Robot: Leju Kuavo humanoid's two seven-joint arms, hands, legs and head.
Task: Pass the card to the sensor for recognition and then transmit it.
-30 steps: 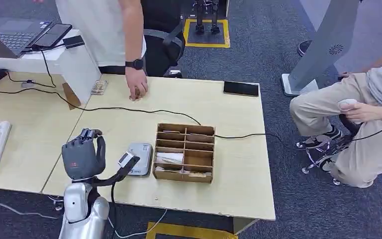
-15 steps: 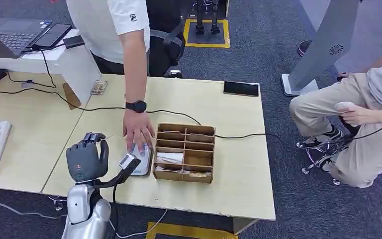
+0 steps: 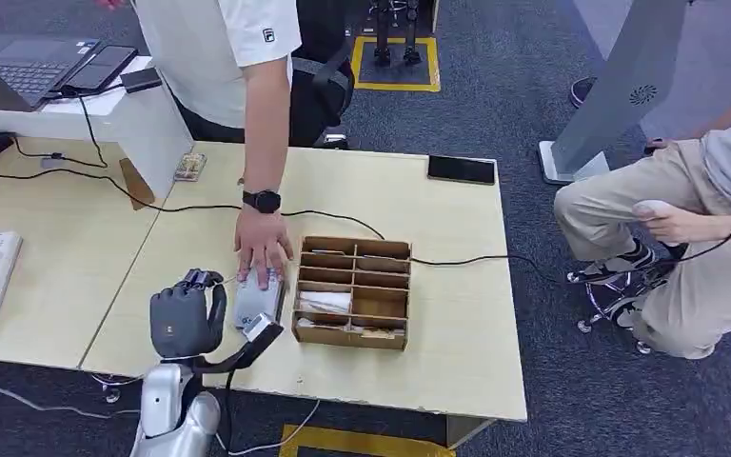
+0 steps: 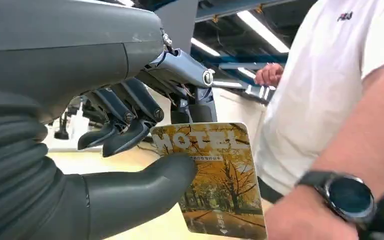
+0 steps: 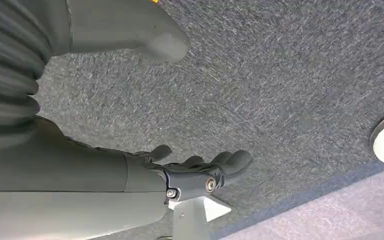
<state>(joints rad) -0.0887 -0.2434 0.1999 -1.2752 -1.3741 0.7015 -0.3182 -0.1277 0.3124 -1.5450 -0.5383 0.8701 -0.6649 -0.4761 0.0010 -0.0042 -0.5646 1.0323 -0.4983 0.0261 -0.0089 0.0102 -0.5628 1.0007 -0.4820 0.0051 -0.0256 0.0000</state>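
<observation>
One person's hand [image 3: 265,249] covers the sensor [image 3: 257,303] beside the left robot hand [image 3: 187,319] pinching the card [image 4: 215,177].

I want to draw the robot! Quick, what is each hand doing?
Left hand: holding the hotel card.
Right hand: open, holding nothing, above the carpet.

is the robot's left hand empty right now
No, the left hand pinches a hotel card between its thumb and fingers in the left wrist view.
</observation>
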